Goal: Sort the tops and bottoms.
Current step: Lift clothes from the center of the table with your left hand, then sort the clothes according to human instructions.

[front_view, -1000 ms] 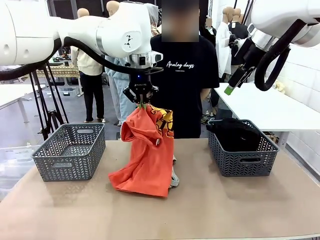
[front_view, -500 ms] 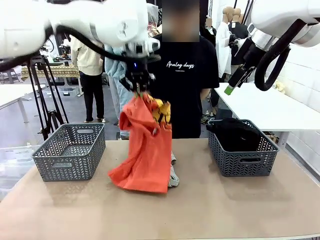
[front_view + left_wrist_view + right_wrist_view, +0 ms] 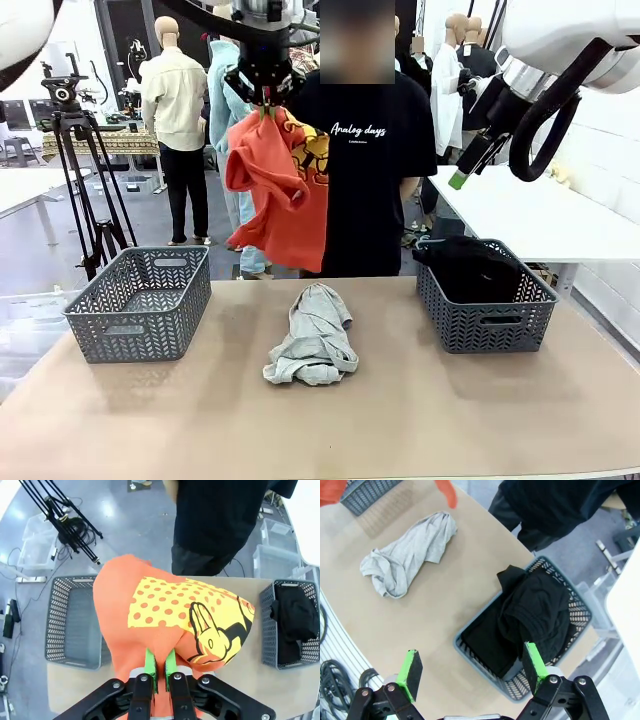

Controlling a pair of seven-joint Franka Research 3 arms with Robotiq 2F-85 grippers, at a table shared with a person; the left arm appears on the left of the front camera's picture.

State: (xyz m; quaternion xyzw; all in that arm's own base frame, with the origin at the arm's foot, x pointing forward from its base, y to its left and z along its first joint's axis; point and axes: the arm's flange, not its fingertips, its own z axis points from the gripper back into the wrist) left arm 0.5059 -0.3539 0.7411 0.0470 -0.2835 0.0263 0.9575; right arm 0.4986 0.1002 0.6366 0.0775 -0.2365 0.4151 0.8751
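Beneath left hand (image 3: 266,97), orange T-shirt (image 3: 285,200), seemingly clear of table (image 3: 450,420).

Bare table (image 3: 450,420) lies open around the grey shirt (image 3: 313,348) (left basket (image 3: 140,312), right basket (image 3: 485,326) flank it).

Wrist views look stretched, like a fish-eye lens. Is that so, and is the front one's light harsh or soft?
Left wrist view: yes, a wide lens; the close orange T-shirt looms bigger than the empty basket. Right wrist view: likewise, the right gripper looks huge beside the grey shirt; all sharp. Front view: straight lines, soft even light, faint shadows on the table.
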